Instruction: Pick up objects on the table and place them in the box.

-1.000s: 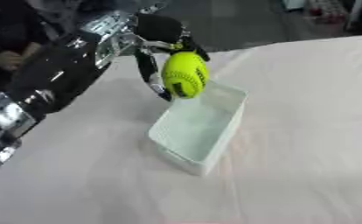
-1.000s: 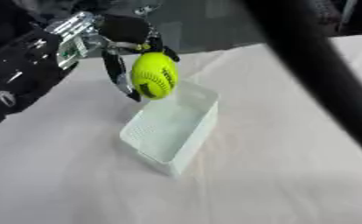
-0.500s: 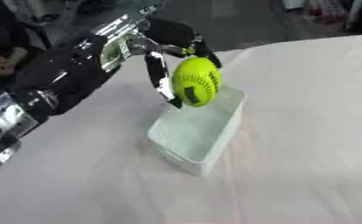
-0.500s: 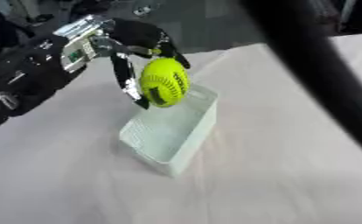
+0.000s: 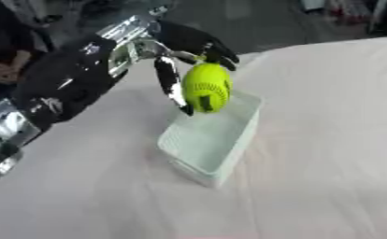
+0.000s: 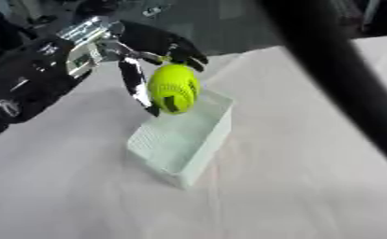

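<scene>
A yellow-green ball (image 5: pixel 206 87) with dark markings hangs just above the far end of a white plastic box (image 5: pixel 239 140) that lies on the white table. My left hand (image 5: pixel 189 44) is letting go of the ball: its fingers curl over the top and its thumb (image 5: pixel 170 88) runs down the ball's left side. The ball's underside is level with the box's far rim. The inside of the box looks bare where it shows. My right hand shows in no view.
The white cloth-covered table (image 5: pixel 327 140) spreads all round the box. A blurred dark bar (image 6: pixel 336 70), close to the camera, crosses the right eye view diagonally. Dark floor lies beyond the table's far edge.
My left hand has carried the ball a little right and down, from beside the box's far-left corner to over its far end. In the last half second it has hardly moved.
</scene>
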